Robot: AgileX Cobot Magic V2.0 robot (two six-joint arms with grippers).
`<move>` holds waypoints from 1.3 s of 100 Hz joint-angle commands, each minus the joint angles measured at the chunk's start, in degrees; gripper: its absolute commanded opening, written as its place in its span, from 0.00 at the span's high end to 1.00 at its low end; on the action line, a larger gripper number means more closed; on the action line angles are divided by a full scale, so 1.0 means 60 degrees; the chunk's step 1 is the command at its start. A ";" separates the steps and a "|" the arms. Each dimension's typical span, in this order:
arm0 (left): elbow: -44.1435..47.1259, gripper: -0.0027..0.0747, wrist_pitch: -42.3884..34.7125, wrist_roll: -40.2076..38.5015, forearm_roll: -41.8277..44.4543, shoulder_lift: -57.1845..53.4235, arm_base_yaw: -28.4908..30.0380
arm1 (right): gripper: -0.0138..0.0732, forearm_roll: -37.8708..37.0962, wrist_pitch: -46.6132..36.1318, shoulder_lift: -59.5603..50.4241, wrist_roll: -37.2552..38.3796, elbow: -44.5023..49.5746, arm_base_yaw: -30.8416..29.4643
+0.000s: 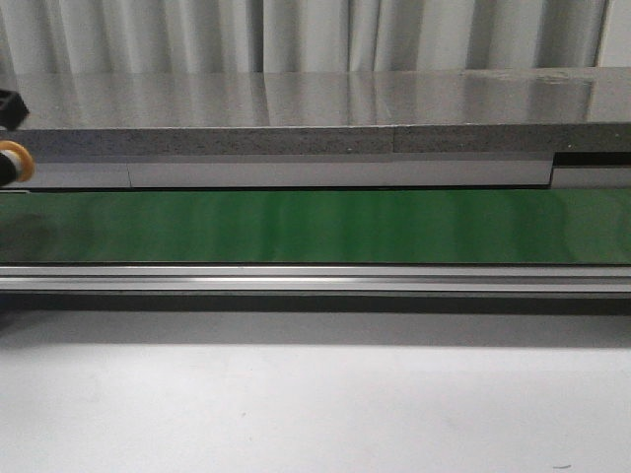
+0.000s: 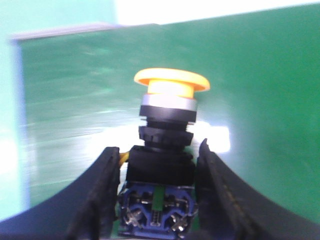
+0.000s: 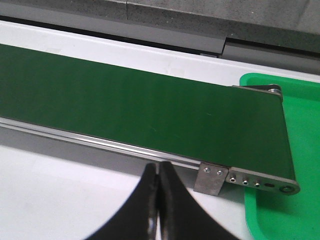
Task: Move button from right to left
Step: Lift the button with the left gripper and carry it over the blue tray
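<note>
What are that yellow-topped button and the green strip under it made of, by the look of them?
The button looks mostly plastic: a smooth matte orange-yellow cap and a black moulded body, with a shiny silver ring below the cap that may be metal or plated plastic. The green belt looks like smooth rubber or vinyl, with a faint sheen and no visible weave. Its edge rail looks like brushed aluminium.

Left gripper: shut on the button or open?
Shut on the button. In the left wrist view both fingers of the left gripper press the black body's sides, orange cap pointing away over the green belt.
</note>
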 commanded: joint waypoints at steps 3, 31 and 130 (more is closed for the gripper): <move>-0.0307 0.96 -0.0301 -0.0029 0.0093 -0.0588 0.0834 | 0.92 0.0161 -0.0715 0.0048 0.0040 -0.0236 -0.0040; -0.0307 0.96 -0.0717 -0.0029 0.0155 -0.0487 0.2667 | 0.92 0.0161 -0.0715 0.0048 0.0040 -0.0236 -0.0040; -0.0307 0.96 -0.2492 -0.0010 0.0867 0.1547 0.3079 | 0.92 0.0161 -0.0715 0.0048 0.0040 -0.0236 -0.0040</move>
